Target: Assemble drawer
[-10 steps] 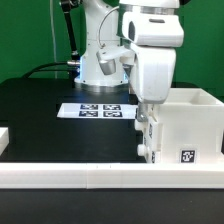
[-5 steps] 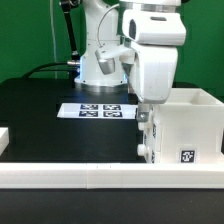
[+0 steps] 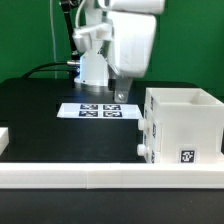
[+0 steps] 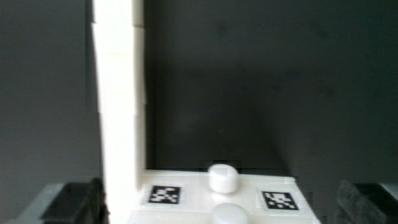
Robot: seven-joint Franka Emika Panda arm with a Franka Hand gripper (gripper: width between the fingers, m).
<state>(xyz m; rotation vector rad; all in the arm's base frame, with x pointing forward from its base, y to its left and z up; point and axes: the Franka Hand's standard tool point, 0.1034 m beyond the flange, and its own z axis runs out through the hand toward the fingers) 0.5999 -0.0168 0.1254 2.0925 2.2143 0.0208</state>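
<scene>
Nearest the exterior view, the long border wall point(image 3: 110, 178) runs along the table edge. Just behind it, at the exterior view's right, the drawer point(image 3: 185, 128) stands upright, its knob point(image 4: 222, 177) seen between two tags. It is judged light, rigid and smooth; a thin wall is the likely hold. Farther back, the gripper point(image 3: 121, 97) hangs raised, holding nothing; its jaws are open. The marker board point(image 3: 97, 110) lies beyond.

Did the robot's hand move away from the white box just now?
Yes. The end effector rose and shifted toward the exterior view's left, off the drawer shell, now above the knob at its front.
</scene>
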